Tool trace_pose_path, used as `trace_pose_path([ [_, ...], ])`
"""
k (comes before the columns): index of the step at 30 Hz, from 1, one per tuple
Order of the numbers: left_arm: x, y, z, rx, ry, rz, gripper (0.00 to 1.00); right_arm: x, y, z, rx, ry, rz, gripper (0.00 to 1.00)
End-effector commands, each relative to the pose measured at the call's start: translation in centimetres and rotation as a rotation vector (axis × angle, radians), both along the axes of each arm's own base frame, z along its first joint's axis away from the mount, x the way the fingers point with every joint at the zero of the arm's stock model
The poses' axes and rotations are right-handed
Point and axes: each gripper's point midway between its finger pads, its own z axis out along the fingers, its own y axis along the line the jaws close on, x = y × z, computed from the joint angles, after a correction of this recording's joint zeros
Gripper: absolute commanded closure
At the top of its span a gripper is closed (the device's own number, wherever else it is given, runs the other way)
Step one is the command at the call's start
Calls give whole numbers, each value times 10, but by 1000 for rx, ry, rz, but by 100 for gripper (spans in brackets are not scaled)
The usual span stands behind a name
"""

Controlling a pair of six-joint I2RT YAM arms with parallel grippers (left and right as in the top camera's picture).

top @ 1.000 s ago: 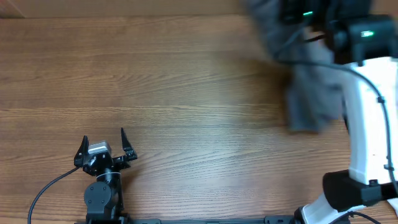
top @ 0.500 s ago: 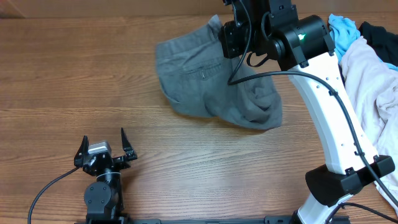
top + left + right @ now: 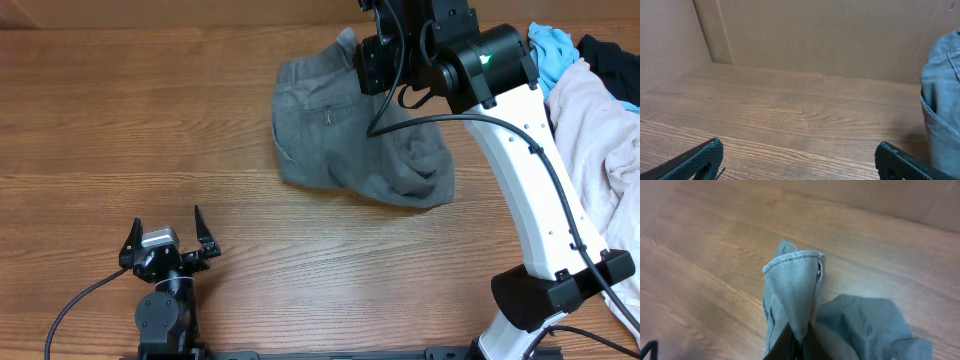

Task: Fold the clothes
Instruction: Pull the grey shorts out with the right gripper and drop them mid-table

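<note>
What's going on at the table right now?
The right gripper is shut on an edge of the gray shorts and holds it raised at the far side of the table, while the rest lies crumpled on the wood. The left gripper sits open near the front edge, apart from the shorts. A whitish-pink garment and a light-blue cloth lie at the right. No neat fold shows yet.

Even bright light — soft shadow beneath shorts [image 3: 320,130]; right wrist view blurry.
</note>
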Motion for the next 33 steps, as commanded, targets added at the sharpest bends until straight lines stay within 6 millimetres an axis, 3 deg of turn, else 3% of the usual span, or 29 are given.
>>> trace_pose_path([
  [1, 0, 0, 1, -14, -13, 0, 0, 20, -32, 17, -73, -102, -137, 96],
  [5, 0, 0, 1, -14, -13, 0, 0, 42, -86, 23, -186, -165, -328, 93],
  [12, 0, 0, 1, -14, -13, 0, 0, 61, -192, 40, -197, -191, -564, 93],
  [16, 0, 0, 1, -14, -13, 0, 0, 59, -241, 69, -184, -248, -672, 93],
  [19, 0, 0, 1, -14, -13, 0, 0, 51, -261, 105, -150, -326, -714, 92],
  [22, 0, 0, 1, -14, -13, 0, 0, 42, -250, 141, -78, -404, -665, 92],
  [25, 0, 0, 1, -14, -13, 0, 0, 36, -220, 152, -9, -417, -558, 92],
  [29, 0, 0, 1, -14, -13, 0, 0, 34, -160, 137, 77, -341, -360, 92],
  [33, 0, 0, 1, -14, -13, 0, 0, 33, -93, 97, 120, -211, -183, 92],
])
